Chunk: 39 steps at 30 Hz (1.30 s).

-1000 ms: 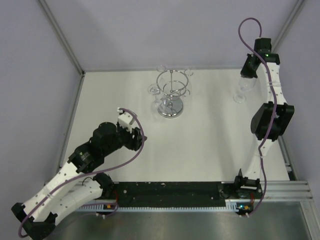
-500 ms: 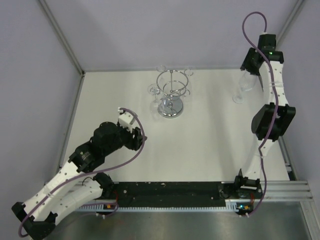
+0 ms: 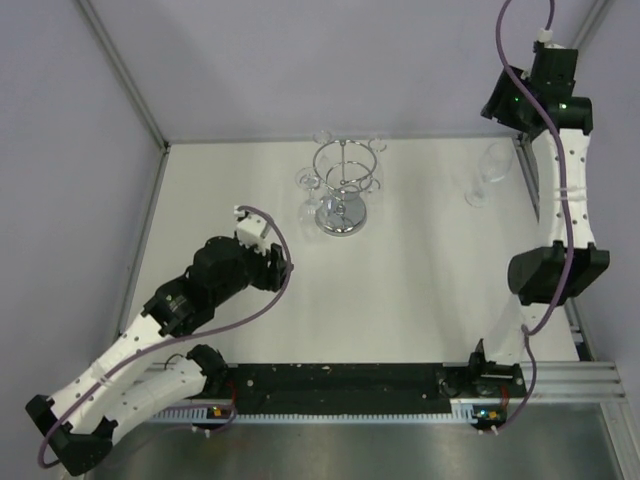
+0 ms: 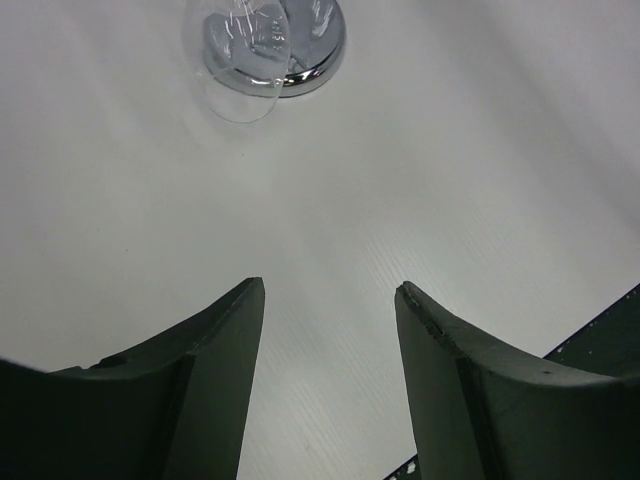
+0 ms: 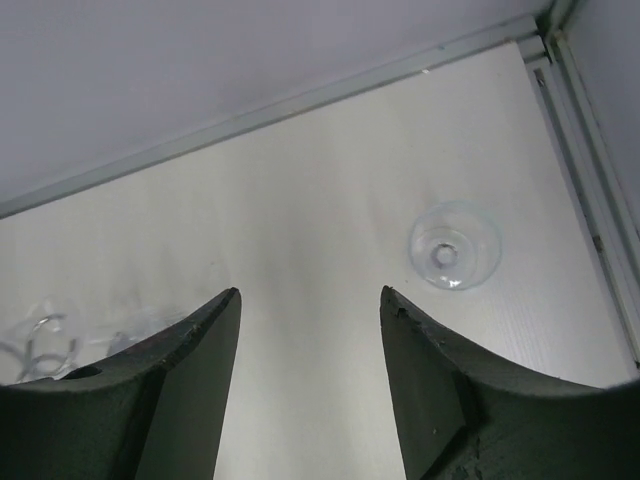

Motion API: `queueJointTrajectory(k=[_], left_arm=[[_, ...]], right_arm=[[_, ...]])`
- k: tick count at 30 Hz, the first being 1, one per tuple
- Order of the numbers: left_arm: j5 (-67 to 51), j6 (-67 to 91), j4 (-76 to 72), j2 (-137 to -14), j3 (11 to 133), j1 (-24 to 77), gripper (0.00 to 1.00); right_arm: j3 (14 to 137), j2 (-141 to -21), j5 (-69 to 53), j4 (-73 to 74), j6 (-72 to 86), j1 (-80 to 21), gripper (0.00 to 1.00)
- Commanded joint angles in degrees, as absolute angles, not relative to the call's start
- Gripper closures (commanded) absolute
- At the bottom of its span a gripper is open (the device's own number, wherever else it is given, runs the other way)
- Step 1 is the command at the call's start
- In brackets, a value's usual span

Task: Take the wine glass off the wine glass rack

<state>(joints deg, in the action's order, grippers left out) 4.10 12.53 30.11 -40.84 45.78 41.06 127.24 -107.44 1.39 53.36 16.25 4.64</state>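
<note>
The chrome wine glass rack [image 3: 345, 185] stands at the back middle of the table, and a clear glass [image 3: 308, 196] still hangs from its left side. A freed wine glass [image 3: 487, 172] stands upright on the table at the far right. My right gripper [image 3: 512, 108] hovers above and behind it, open and empty. In the right wrist view this wine glass [image 5: 455, 246] shows from above, to the right of the open right gripper [image 5: 310, 292]. My left gripper [image 4: 330, 290] is open and empty, well short of the rack's mirrored base [image 4: 318, 55] and the hanging glass [image 4: 240, 70].
A metal frame rail [image 3: 535, 190] runs along the table's right edge, close to the standing glass. Walls [image 3: 300, 70] close in the back and sides. The arms' base bar [image 3: 340, 385] lines the near edge.
My right gripper opened, let go of the wine glass on the table at the right, and rose up and back. The left arm shifted slightly.
</note>
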Motion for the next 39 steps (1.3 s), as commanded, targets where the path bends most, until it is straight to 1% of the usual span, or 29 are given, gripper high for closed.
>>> queueJointTrajectory(k=[1, 2, 5, 7, 10, 11, 13, 17, 21, 23, 25, 28, 31, 39], left_arm=[[5.98, 19.32, 23.65, -42.79, 51.32, 40.87, 0.39], [5.98, 20.90, 22.42, -43.76, 52.29, 40.87, 0.39], [5.72, 23.81, 19.52, -47.97, 56.23, 40.78, 0.39], [4.84, 25.22, 17.76, -52.71, 60.27, 40.26, 0.40], [2.29, 26.54, 15.48, -59.65, 65.99, 38.24, 0.41], [0.28, 27.24, 14.51, -61.68, 67.57, 37.10, 0.41], [-7.96, 29.87, 11.44, -65.46, 68.90, 32.63, 0.40], [-20.02, 37.86, 3.00, -70.21, 67.24, 23.48, 0.40], [-26.18, 41.74, -1.12, -72.86, 66.98, 17.77, 0.40], [-27.42, 42.80, -1.58, -73.30, 67.14, 15.83, 0.41], [-28.29, 42.54, -0.97, -74.00, 67.85, 14.42, 0.41], [-32.68, 42.89, -1.32, -76.37, 68.55, 12.22, 0.41], [-37.60, 45.52, -5.00, -78.57, 66.89, 10.11, 0.42], [-40.51, 47.81, -8.52, -83.14, 66.27, 8.96, 0.44]], right_arm=[[124.04, -95.03, -6.41, 50.11, 17.57, 0.36, 0.42], [120.10, -92.14, -7.55, 47.14, 18.01, -2.61, 0.41], [108.15, -84.49, -10.36, 39.93, 19.16, -6.49, 0.39], [100.77, -80.70, -12.64, 36.40, 22.13, -6.86, 0.38], [93.36, -76.13, -17.82, 31.48, 24.69, -7.12, 0.39], [91.86, -75.24, -19.23, 30.42, 25.05, -7.38, 0.39], [88.70, -72.96, -20.12, 29.45, 25.75, -8.00, 0.39], [83.16, -68.22, -19.87, 27.60, 26.28, -8.00, 0.38], [80.69, -65.40, -18.81, 26.90, 26.10, -8.09, 0.38], [79.81, -64.78, -19.51, 26.20, 26.45, -8.00, 0.38], [79.11, -64.95, -20.12, 25.49, 26.80, -8.00, 0.38], [78.58, -65.21, -20.74, 25.14, 27.07, -8.00, 0.38], [78.92, -65.13, -21.09, 25.14, 27.25, -8.00, 0.38], [79.98, -63.46, -23.73, 24.61, 28.65, -8.17, 0.38]])
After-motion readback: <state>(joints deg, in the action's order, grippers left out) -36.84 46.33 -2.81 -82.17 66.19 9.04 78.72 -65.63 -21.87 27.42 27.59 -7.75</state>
